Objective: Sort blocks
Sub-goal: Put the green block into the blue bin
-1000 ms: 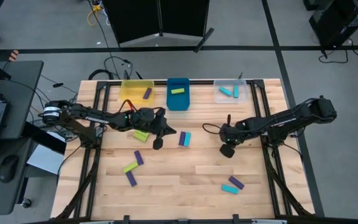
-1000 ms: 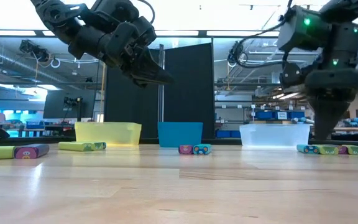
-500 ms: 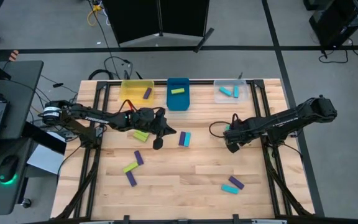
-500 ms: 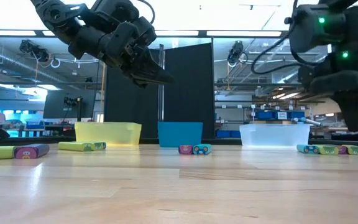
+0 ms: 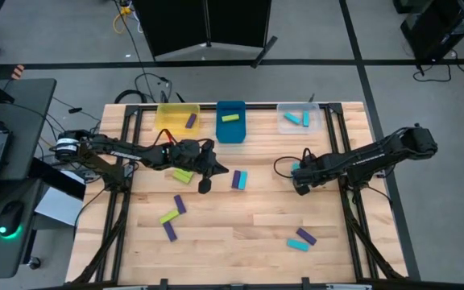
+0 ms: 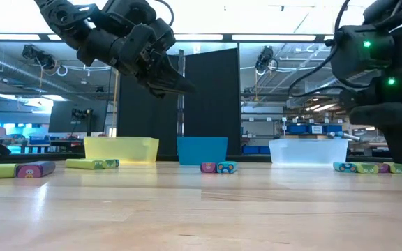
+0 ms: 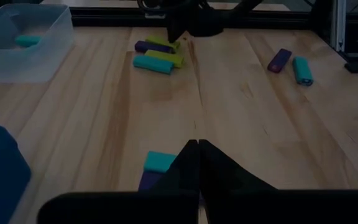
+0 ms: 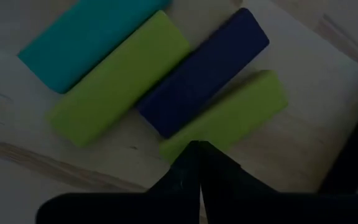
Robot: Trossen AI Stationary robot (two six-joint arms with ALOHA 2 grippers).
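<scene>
At the 3 o'clock side of the surface, the right gripper (image 5: pixel 299 184) has its two fingers pressed together and holds nothing. A second ago it was a bit closer to 9 o'clock. It has slid toward 3 o'clock and now hangs right over a little pile of blocks (image 6: pixel 368 167).

The right wrist view looks down on that pile. A cyan block (image 8: pixel 89 40), a lime block (image 8: pixel 120 78), a purple block (image 8: pixel 204 71) and a second lime block (image 8: pixel 229 115) lie side by side, touching. The gripper tip points at the second lime block, so I think that one is picked next. The fingers must spread first. The blocks sit so tight that a neighbour may get bumped.

The left gripper (image 5: pixel 206 185) has not moved. It waits up in the air near the middle, fingers pressed together, just at 9 o'clock of a purple and cyan pair (image 5: pixel 238 179).

Along the 12 o'clock edge stand the yellow bin (image 5: pixel 167 109), the blue bin (image 5: pixel 230 134) and the clear bin (image 5: pixel 285 126). Each has a block or two inside. More blocks lie loose near 7 o'clock (image 5: pixel 170 217) and near 5 o'clock (image 5: pixel 301 240), so most of the sorting is not done yet.
</scene>
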